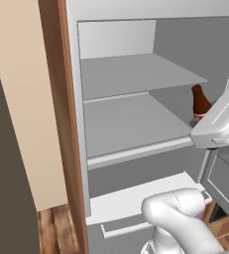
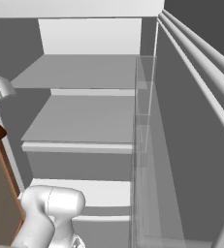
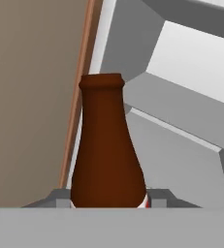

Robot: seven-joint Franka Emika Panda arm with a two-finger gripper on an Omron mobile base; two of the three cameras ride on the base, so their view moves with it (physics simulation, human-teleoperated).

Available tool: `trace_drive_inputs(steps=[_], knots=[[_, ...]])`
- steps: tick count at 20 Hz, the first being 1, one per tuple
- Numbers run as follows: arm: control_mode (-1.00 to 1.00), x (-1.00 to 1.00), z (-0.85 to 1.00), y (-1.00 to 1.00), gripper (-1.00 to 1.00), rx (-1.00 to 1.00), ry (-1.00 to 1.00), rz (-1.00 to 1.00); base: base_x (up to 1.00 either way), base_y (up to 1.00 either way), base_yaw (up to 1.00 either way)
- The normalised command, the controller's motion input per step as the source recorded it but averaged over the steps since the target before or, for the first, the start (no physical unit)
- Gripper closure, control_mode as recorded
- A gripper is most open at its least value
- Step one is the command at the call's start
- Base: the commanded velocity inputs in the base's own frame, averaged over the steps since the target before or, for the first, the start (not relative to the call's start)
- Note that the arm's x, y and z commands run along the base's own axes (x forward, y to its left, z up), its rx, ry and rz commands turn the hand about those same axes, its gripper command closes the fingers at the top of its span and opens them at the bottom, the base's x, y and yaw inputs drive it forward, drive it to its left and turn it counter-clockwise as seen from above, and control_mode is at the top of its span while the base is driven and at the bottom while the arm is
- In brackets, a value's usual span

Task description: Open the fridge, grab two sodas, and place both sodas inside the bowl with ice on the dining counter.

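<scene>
Two-finger gripper [image 3: 108, 206]: jaws closed on the lower body of a smooth dark-brown glass bottle with red label [image 3: 107, 150], upright, neck toward 12 o'clock. Tall grey-silver fridge [image 1: 131, 119]: door open, matte grey inner shelves; bottle at its 3 o'clock edge.

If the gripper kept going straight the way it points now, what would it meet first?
The gripper is shut on the brown bottle, which stands directly ahead of it. Past the bottle, the line seems to run toward the fridge's grey shelves and its left inner wall, though depth is hard to judge.
</scene>
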Motion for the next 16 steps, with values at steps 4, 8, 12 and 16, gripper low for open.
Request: trace_drive_inputs(steps=[4, 8, 12, 16], knots=[[1.0, -0.05, -0.05, 0.0, 1.0, 0.0, 0.03, 0.0, -0.1, 0.0, 0.0], [1.0, 0.0, 0.0, 0.0, 1.0, 0.0, 0.0, 0.0, -0.76, 0.0, -0.14], [1.0, 0.0, 0.0, 0.0, 1.0, 0.0, 0.0, 0.0, -0.96, 0.0, -0.31], [1.0, 0.0, 0.0, 0.0, 1.0, 0.0, 0.0, 0.0, -1.0, 0.19, -0.47]])
